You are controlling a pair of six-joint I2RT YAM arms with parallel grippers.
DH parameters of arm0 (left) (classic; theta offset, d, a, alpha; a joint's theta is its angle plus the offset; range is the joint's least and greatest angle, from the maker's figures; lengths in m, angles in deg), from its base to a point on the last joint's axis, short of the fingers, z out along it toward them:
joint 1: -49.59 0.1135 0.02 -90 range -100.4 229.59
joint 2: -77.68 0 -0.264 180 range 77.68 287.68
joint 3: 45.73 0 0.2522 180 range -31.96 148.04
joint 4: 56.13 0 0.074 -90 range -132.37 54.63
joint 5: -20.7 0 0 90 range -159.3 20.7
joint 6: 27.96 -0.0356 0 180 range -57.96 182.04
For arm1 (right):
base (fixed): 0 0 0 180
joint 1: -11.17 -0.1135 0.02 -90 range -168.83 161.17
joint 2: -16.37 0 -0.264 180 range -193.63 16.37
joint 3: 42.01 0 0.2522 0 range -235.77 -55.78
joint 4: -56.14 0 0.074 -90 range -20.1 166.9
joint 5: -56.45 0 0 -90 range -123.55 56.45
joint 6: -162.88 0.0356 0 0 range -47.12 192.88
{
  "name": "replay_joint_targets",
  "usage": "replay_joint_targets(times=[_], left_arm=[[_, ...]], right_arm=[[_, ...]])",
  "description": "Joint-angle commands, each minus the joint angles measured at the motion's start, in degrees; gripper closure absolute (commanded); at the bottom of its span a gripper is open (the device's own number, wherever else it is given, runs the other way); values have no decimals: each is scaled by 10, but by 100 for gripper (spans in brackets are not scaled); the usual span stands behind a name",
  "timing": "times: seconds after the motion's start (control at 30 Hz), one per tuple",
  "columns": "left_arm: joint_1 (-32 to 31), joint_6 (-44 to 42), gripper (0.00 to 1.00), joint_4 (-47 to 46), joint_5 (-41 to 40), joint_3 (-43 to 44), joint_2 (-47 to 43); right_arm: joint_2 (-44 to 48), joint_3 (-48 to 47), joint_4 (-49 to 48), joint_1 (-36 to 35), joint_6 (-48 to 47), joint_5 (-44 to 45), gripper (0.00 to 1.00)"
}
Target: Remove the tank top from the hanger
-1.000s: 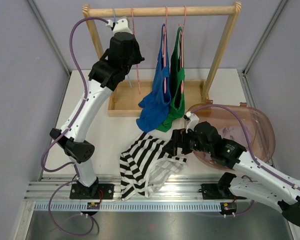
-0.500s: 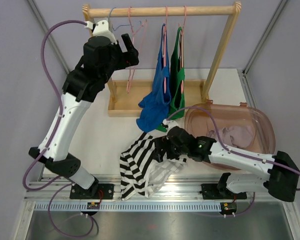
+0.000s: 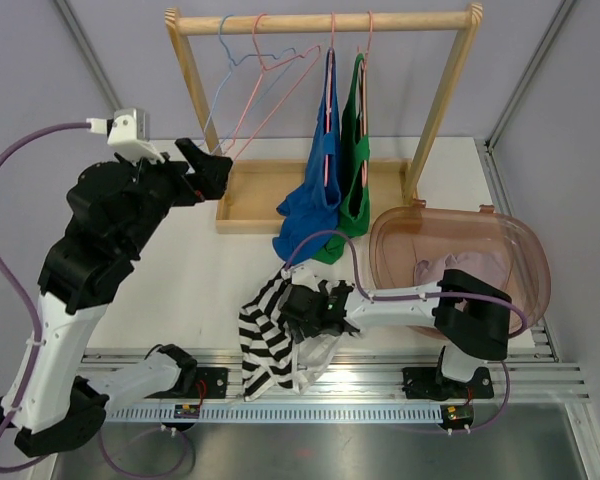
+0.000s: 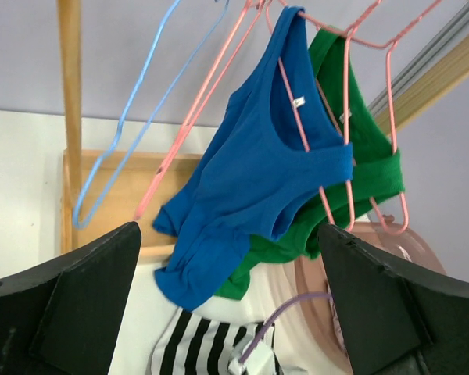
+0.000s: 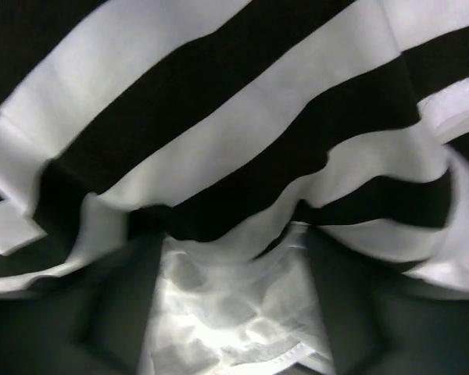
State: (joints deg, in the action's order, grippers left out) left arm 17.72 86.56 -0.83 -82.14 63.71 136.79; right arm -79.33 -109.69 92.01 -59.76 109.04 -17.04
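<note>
The left gripper (image 3: 212,165) hangs with its fingers wide apart, holding nothing, near the left post of the wooden rack (image 3: 320,20), where a blue hanger (image 3: 212,90) and a pink hanger (image 3: 275,103) hang bare. The striped tank top (image 3: 265,340) lies crumpled on the tabletop (image 3: 200,260) at the near edge (off any hanger). The right gripper (image 3: 315,312) presses into its right side, fingers apart with cloth bunched between them

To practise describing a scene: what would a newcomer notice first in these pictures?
A blue top and a green top hang on pink hangers from the wooden rack at the back. A black-and-white striped top lies crumpled at the front, under the right pincer.
</note>
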Motion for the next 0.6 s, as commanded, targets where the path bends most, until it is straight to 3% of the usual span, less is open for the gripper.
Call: replay_joint_targets(times=[0.0, 0.1, 0.13, 0.17, 0.43, 0.57], left_arm=[[1, -17, 1, -10, -3, -49, -57], [1, -19, 1, -3, -20, -108, -114], [1, -20, 1, -3, -27, -136, -129], [1, -26, 1, -5, -28, -152, -142], [1, -46, 1, 32, -92, -234, -239], [1, -47, 1, 53, -112, -251, -268]], right_arm=[[-52, -24, 3, -3, 11, 52, 36], [-43, -24, -6, -7, 7, 47, 84], [-34, -22, -4, -7, 7, 49, 96], [-7, -23, 5, -8, 7, 55, 100], [214, -24, 122, -7, 12, 162, 100], [319, -56, 247, -7, 29, 234, 100]])
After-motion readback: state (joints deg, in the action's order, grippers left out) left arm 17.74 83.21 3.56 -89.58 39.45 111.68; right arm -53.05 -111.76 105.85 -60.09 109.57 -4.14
